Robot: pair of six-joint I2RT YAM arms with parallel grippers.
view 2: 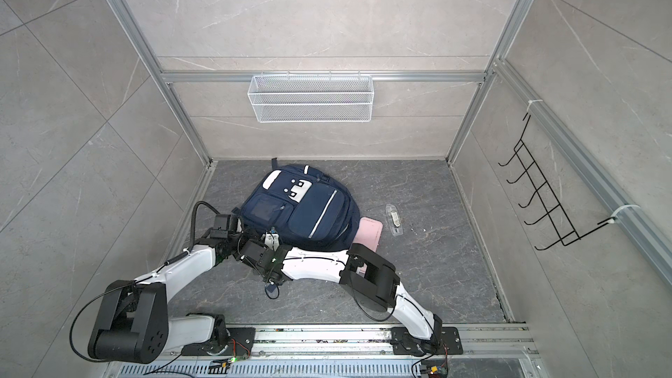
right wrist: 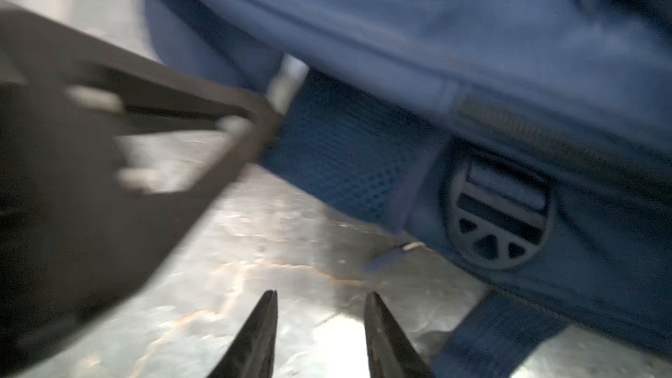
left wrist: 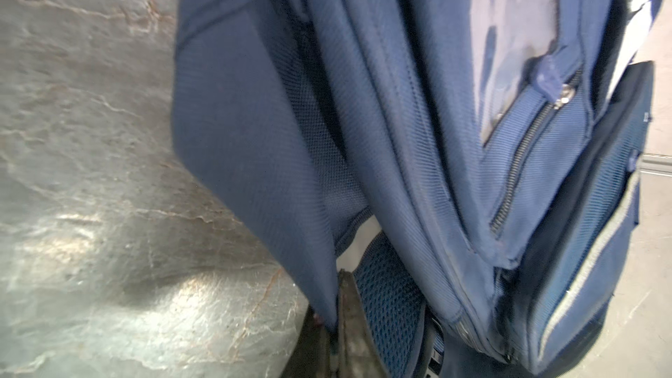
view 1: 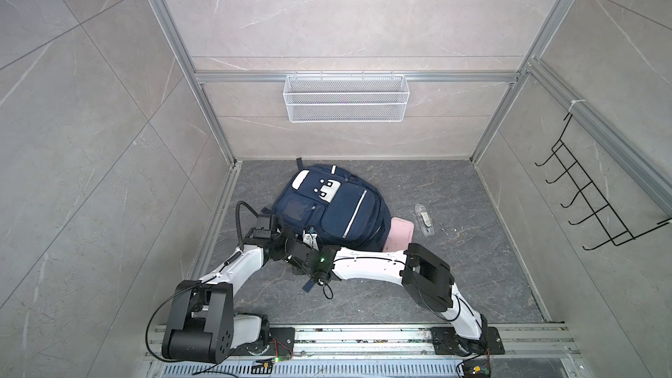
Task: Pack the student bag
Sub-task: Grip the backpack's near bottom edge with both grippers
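Desk (view 1: 454, 267): grey stone, tiled walls.
Bag (view 1: 327, 209): left of centre.
Left fingers (left wrist: 336, 336): closed on bag's near edge.
Right fingers (right wrist: 320, 292): open, empty, beside that edge.
Advice: hold the edge taut; right likely takes the zip (right wrist: 527, 129).

You see pale marbled walls (view 1: 345, 12), a dark grey veined worktop (view 1: 472, 267), a white mesh basket (view 1: 344, 98), and a black hook rack (view 1: 593, 195).

We find the bag (view 1: 338, 209) filling the counter's (view 1: 465, 267) left middle, a pink box (view 1: 402, 232) tucked against its near right side and a clear case (view 1: 423, 220) just right of that. The left arm (view 1: 232, 267) and right arm (view 1: 367, 261) crowd its near edge. The far right and near right of the counter lie open to us.
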